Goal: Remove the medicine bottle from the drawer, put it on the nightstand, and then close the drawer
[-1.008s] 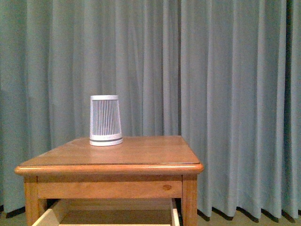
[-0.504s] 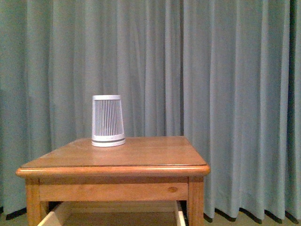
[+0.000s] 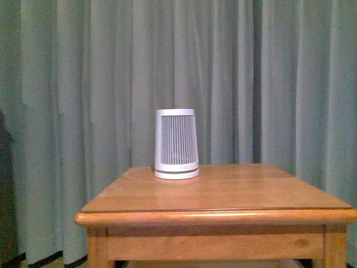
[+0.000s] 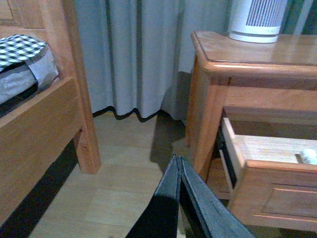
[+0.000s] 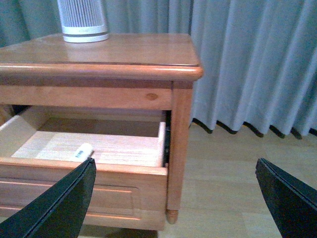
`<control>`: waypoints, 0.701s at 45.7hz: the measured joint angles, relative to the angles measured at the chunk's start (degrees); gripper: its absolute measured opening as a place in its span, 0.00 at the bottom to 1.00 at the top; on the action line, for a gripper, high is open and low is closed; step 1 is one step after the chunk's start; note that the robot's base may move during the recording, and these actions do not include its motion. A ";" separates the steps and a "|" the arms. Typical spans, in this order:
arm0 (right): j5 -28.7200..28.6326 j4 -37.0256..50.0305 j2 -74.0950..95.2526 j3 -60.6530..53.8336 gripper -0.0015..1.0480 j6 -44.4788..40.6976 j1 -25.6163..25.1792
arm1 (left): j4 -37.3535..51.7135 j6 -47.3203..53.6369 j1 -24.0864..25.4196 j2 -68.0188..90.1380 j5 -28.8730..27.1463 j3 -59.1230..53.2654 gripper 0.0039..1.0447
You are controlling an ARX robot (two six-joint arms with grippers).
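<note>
Front view: nightstand point(image 3: 223, 195) top is seen across the lower centre and right of the frame. A white slatted device point(image 3: 176, 144) is stood upright at centre frame, toward the back of the top. A grey-green curtain point(image 3: 83, 84) is hung behind.

Right wrist view: the drawer point(image 5: 89, 171) is found pulled out under the nightstand top. The medicine bottle point(image 5: 82, 151) is laid on its side on the pale drawer floor, just behind the drawer front. The right gripper point(image 5: 174, 166) is held in front of the drawer, fingers spread wide apart.

Left wrist view: the left gripper point(image 4: 179, 161) is held over the wood floor point(image 4: 124, 163) near the nightstand's corner, fingers pressed together, nothing clamped. A bed frame point(image 4: 44, 124) is noted well apart from the nightstand.
</note>
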 joint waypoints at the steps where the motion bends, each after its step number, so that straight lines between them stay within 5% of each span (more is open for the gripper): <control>1: 0.02 0.00 0.00 0.00 0.93 0.00 0.00 | 0.02 0.00 0.00 0.00 0.00 0.00 0.03; 8: -0.37 0.04 0.00 0.00 0.93 0.00 -0.02 | -0.07 -0.02 -0.02 -0.02 -0.28 0.02 0.11; 20: -0.31 0.04 0.00 0.00 0.93 -0.02 -0.02 | -0.07 0.02 0.00 -0.02 -0.17 0.02 0.68; 27: 13.62 8.66 12.81 1.57 0.93 -3.34 6.73 | -0.07 0.02 0.00 -0.02 -0.15 0.02 0.94; 32: 14.51 15.54 26.38 6.82 0.93 -3.48 9.07 | -0.07 0.11 0.00 -0.02 -0.15 0.02 0.94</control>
